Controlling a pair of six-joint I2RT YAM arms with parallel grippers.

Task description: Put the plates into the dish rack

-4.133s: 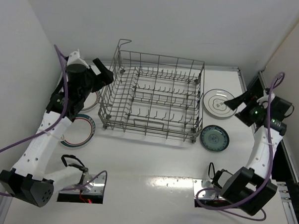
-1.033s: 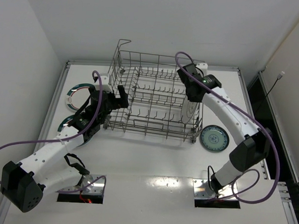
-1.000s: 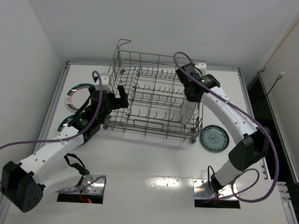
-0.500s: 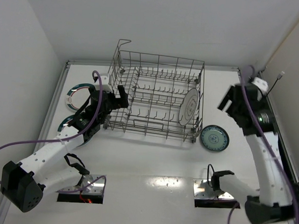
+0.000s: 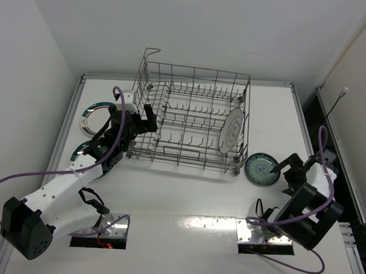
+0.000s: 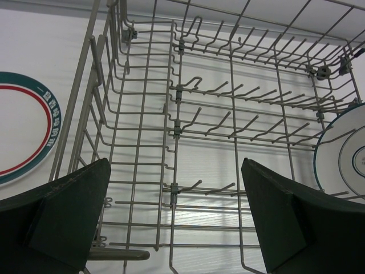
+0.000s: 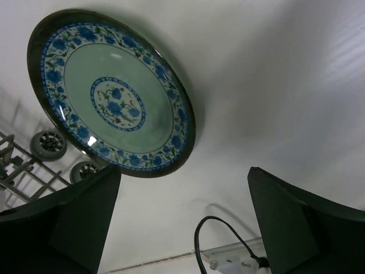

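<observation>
Plates are sitting in three places. One white plate is standing on edge among the tines at the right end of the dish rack, far ahead and to the right of the left gripper. In the left wrist view its rim is showing thin dark rings. Two plates with teal-and-red rim bands are lying flat on the table outside the rack, to the left of that gripper and partly behind its arm. The teal band of the nearer one is carrying pale marks like writing, too small to read.

The left gripper is hovering at the rack's left wall, its fingers spread wide and holding nothing.

The teal-blue patterned plate is lying flat just ahead of the right gripper, whose fingers are also spread apart, not touching it. From above, this gripper is pointing at the plate's right edge.
</observation>
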